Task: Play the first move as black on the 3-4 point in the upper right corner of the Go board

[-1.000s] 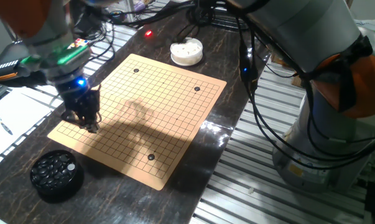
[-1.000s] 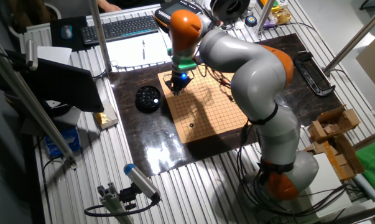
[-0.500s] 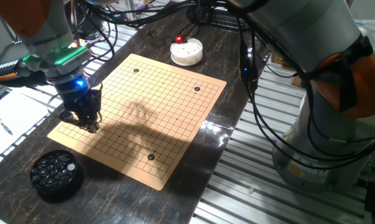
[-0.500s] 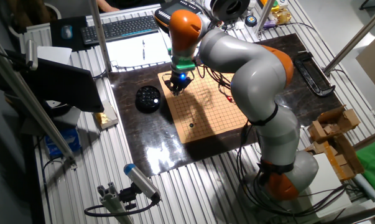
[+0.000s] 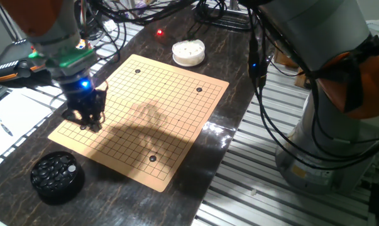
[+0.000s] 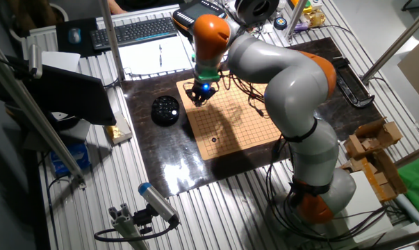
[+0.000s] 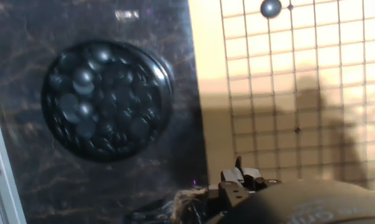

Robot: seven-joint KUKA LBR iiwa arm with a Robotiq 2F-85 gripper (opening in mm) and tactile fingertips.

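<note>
The tan Go board (image 5: 145, 113) lies on the dark table. My gripper (image 5: 93, 125) hangs well above the board's corner nearest the bowl of black stones (image 5: 57, 177), with its fingers close together. Whether a black stone sits between them is hidden. From the other side my gripper (image 6: 199, 99) shows at the same corner beside the bowl (image 6: 165, 110). Four black stones lie on the board, one at the far left (image 5: 137, 71), one at the far right (image 5: 199, 90), one near the front (image 5: 153, 159) and one beside my gripper's fingers. The hand view shows the bowl (image 7: 106, 99), the board (image 7: 299, 93) and one stone (image 7: 271, 7).
A white bowl (image 5: 189, 53) stands beyond the board's far edge. Black cables (image 5: 258, 94) hang along the table's right side beside the arm's base (image 5: 327, 125). A keyboard (image 6: 140, 31) and papers (image 6: 153, 55) lie behind the table.
The gripper has stayed in place over the board's corner. The stones and both bowls have stayed put.
</note>
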